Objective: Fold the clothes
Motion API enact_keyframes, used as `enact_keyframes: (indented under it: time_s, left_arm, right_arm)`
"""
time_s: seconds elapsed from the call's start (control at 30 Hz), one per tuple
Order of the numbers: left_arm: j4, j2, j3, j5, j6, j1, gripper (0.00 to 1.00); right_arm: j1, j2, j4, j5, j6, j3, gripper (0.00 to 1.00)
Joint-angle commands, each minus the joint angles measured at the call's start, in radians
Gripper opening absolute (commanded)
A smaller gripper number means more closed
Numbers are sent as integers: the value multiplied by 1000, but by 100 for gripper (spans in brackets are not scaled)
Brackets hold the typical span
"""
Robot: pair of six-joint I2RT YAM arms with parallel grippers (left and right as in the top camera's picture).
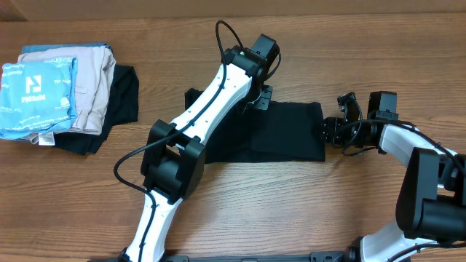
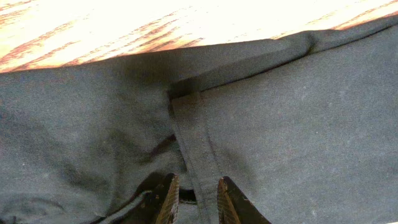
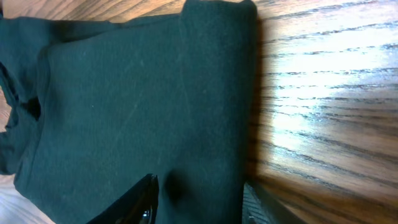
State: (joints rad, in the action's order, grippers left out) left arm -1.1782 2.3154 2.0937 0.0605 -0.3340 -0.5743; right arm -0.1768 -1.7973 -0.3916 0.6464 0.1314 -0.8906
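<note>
The left pincer [image 2: 196, 186] is poised at a hem of the black T-shirt [image 1: 284, 131], its nearly closed fingers not yet pinching it. The right pincer [image 3: 199, 186] is hovering half open, gripping nothing, with the shirt's folded edge lying directly beneath it.

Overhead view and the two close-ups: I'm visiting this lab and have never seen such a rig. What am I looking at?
The overhead view looks down on a wooden table with two robot arms, each ending in a two-finger gripper. The other two pictures come from cameras on the wrists, showing each gripper's own fingers at the bottom. A black shirt lies partly folded in the middle. The left gripper sits on it, fingers close either side of a hem; it is not yet pinching the cloth. The right gripper is open at the shirt's right edge, holding nothing. At the left lies a pile of folded clothes, light blue on top.
</note>
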Motion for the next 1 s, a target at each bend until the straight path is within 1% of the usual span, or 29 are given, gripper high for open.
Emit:
enact_keyframes:
  time_s: [0.0, 0.03, 0.07, 0.1, 0.13, 0.17, 0.2, 0.23, 0.33, 0.4, 0.43, 0.5, 0.53, 0.67, 0.87, 0.97]
  left_arm:
    - [1, -13, -6, 11, -10, -4, 26]
    - [2, -13, -6, 10, -10, -4, 30]
    - [2, -13, -6, 10, -10, -4, 31]
    - [2, -13, -6, 10, -10, -3, 31]
    - [3, -13, -6, 10, -10, -2, 27]
    - [7, -13, -6, 10, -1, -2, 16]
    - [14, -13, -6, 9, 21, 0, 7]
    - [16, -14, -5, 11, 24, 4, 4]
    - [16, -19, -2, 63, 24, 25, 4]
    - [16, -21, 3, 122, 24, 39, 4]
    - [18, -21, 7, 178, 24, 47, 4]
    - [43, -21, 8, 339, 24, 52, 4]
    - [56, -21, 8, 373, 23, 50, 4]
    - [140, -2, 6, 378, 15, -1, 4]
    - [155, 87, 4, 378, -3, -66, 4]
    - [135, 129, 3, 377, -3, -68, 4]
  right_arm:
    - [1, 0, 9, -2, 6, 8, 39]
    - [1, 0, 10, -9, 6, 8, 37]
    - [1, 0, 9, -30, 3, 8, 32]
    - [1, 0, 10, -54, 3, 9, 18]
    - [1, 0, 14, -62, 3, 9, 7]
    - [1, 0, 26, -62, 3, 9, 4]
    - [-4, 0, 53, -62, -22, 8, 4]
    - [-14, 0, 69, -61, -43, 6, 4]
    - [-66, 0, 65, -61, -54, -20, 4]
    - [-113, 0, 18, -62, -53, -71, 4]
    - [-135, 0, -15, -62, -52, -106, 4]
    - [-165, 0, -60, -62, -52, -169, 4]
    - [-167, 0, -79, -62, -53, -194, 4]
    - [-166, 0, -105, -67, -52, -217, 4]
    - [-166, 0, -117, -70, -53, -217, 4]
    - [-166, 0, -119, -72, -52, -217, 4]
